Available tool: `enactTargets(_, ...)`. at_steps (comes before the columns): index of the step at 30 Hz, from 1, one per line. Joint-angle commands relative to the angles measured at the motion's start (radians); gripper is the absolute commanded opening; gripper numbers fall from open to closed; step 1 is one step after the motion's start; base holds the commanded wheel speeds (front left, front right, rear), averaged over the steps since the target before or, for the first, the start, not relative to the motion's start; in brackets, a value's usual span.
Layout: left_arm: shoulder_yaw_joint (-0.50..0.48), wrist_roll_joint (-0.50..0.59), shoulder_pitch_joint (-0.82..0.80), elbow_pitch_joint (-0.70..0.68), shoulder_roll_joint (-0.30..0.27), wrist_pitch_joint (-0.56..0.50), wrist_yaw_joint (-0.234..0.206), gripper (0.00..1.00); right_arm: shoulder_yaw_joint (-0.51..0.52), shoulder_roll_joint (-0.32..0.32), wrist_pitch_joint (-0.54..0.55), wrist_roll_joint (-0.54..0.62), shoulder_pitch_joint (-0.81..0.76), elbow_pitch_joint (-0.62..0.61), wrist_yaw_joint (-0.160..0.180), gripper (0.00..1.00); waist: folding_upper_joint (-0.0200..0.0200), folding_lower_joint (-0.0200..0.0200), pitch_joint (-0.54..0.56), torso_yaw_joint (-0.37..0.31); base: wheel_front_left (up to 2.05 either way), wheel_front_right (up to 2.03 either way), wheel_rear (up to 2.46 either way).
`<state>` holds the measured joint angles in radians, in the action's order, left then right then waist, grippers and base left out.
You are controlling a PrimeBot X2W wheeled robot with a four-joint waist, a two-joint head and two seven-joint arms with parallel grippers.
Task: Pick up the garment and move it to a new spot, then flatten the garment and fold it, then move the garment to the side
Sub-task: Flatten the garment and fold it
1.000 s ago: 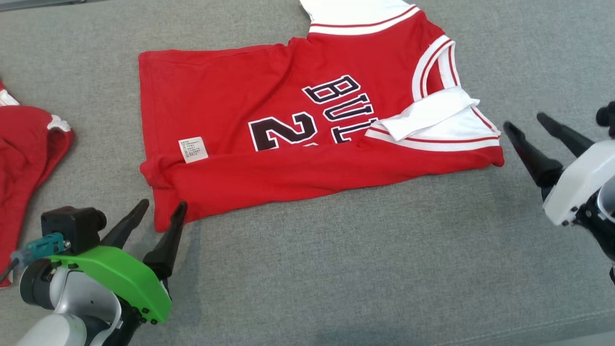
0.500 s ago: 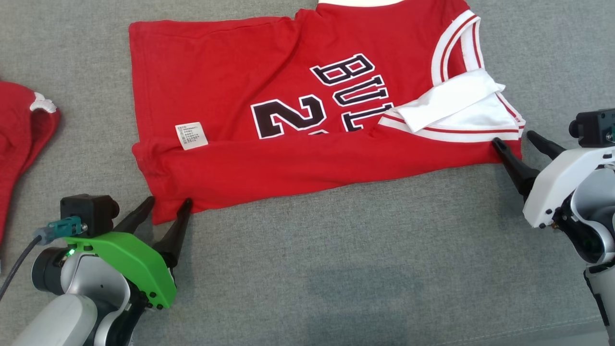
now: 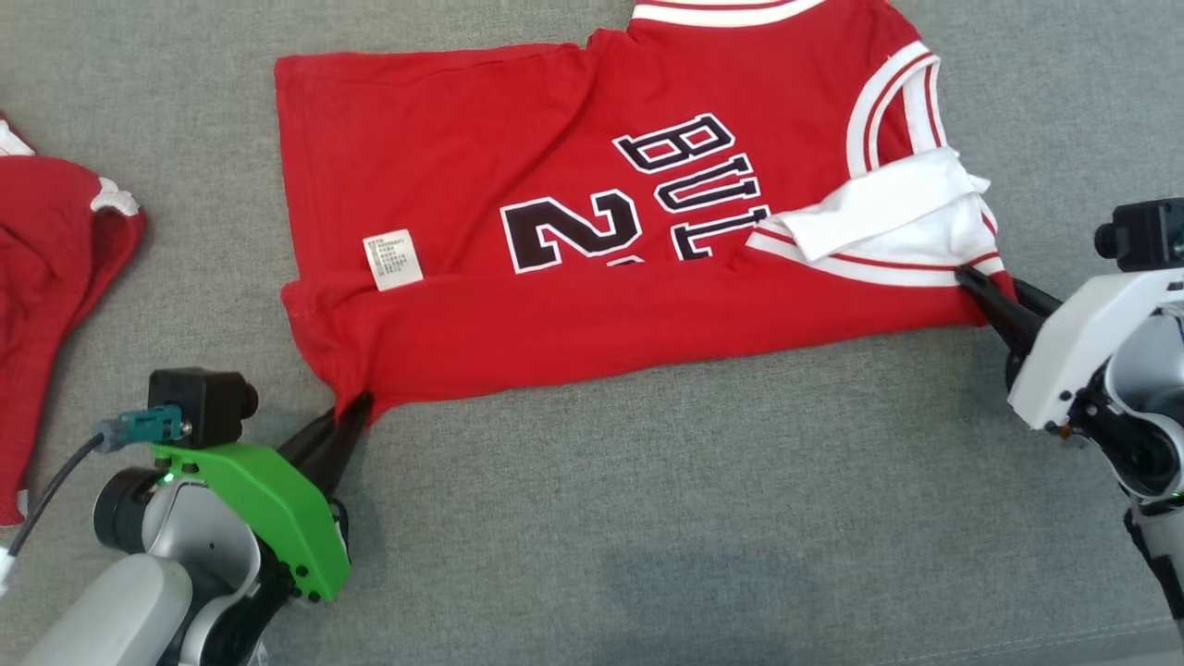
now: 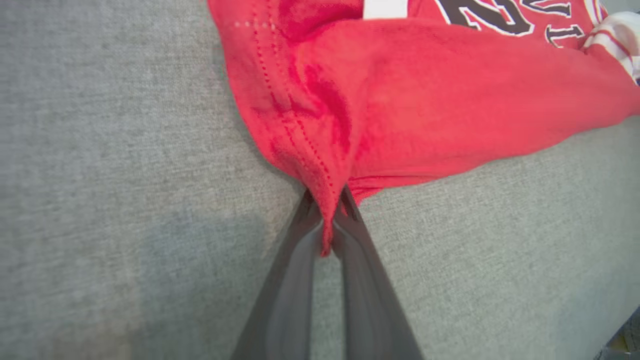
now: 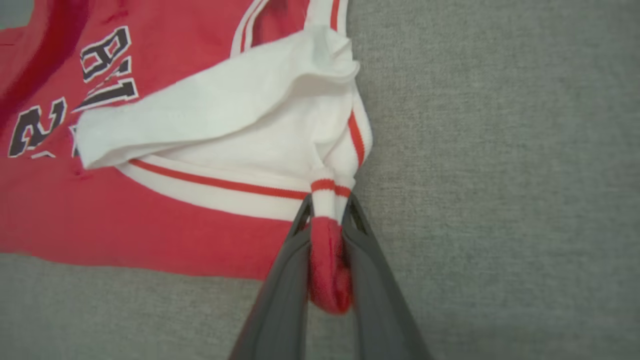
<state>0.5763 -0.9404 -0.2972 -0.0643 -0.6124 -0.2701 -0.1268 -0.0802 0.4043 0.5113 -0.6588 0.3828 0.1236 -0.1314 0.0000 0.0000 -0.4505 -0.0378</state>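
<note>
The garment [image 3: 555,305] is a red jersey with white trim and dark lettering, lying on the grey fabric surface with its near edge folded over. My left gripper [image 3: 356,407] is shut on the garment's near left hem corner [image 4: 325,200], the cloth pinched between its dark fingers [image 4: 295,280]. At the near right corner my right gripper [image 3: 980,287] is shut on a bunched bit of red cloth and white-and-red trim [image 5: 327,260]. A white sleeve flap [image 5: 200,110] lies folded over just left of that grip.
A second red garment [image 3: 46,277] lies crumpled at the far left of the grey surface [image 3: 694,518]. A dark cable [image 3: 46,490] trails from the left wrist camera. Bare grey fabric stretches in front of the jersey.
Both grippers closed on the jersey's near corners; half a second ago their fingers stood open at those corners. The head camera shifted slightly, so the whole picture moved.
</note>
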Motion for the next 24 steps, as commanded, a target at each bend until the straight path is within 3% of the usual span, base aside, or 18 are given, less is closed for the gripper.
enactTargets(1, 0.0, -0.017, 0.047, -0.016, -0.022, -0.005, 0.003, 0.0, 0.014, 0.02, 0.015, -0.024, -0.03, -0.019, 0.001, 0.0, 0.0, 0.0, 0.026, -0.002, 0.0, 0.0, 0.0)
enactTargets(5, -0.035, -0.065, 0.133, -0.14, -0.091, -0.01, 0.007, 0.0, 0.077, 0.065, 0.072, -0.09, -0.119, -0.105, 0.002, 0.0, 0.0, 0.0, 0.066, -0.003, 0.0, 0.0, 0.0)
enactTargets(10, -0.061, -0.11, 0.286, -0.291, -0.149, 0.011, -0.033, 0.0, 0.174, 0.084, 0.155, -0.138, -0.282, -0.223, 0.002, 0.0, 0.0, 0.0, 0.086, -0.001, 0.0, 0.0, 0.0)
enactTargets(17, -0.031, -0.119, 0.394, -0.291, -0.097, 0.067, -0.069, 0.0, 0.215, 0.035, 0.17, -0.123, -0.409, -0.271, 0.002, 0.0, 0.0, 0.0, 0.066, -0.006, 0.0, 0.0, 0.0)
enactTargets(18, -0.028, -0.116, 0.395, -0.269, -0.082, 0.077, -0.077, 0.24, 0.215, 0.024, 0.161, -0.113, -0.412, -0.265, 0.002, 0.0, 0.0, 0.0, 0.063, -0.005, 0.0, 0.0, 0.0)
enactTargets(19, -0.022, -0.12, 0.395, -0.244, -0.063, 0.083, -0.082, 0.64, 0.217, 0.011, 0.151, -0.108, -0.412, -0.256, 0.002, 0.45, 0.0, 0.0, 0.06, -0.003, 0.0, 0.0, 0.0)
enactTargets(20, -0.017, -0.122, 0.39, -0.225, -0.05, 0.087, -0.082, 1.0, 0.227, -0.005, 0.144, -0.109, -0.407, -0.242, 0.002, 1.0, 0.0, 0.0, 0.057, -0.002, 0.0, 0.0, 0.0)
enactTargets(24, -0.035, -0.086, 0.359, -0.171, -0.051, 0.111, -0.104, 1.0, 0.261, 0.008, 0.144, -0.077, -0.389, -0.232, 0.001, 1.0, 0.0, 0.0, 0.049, 0.013, 0.0, 0.0, 0.0)
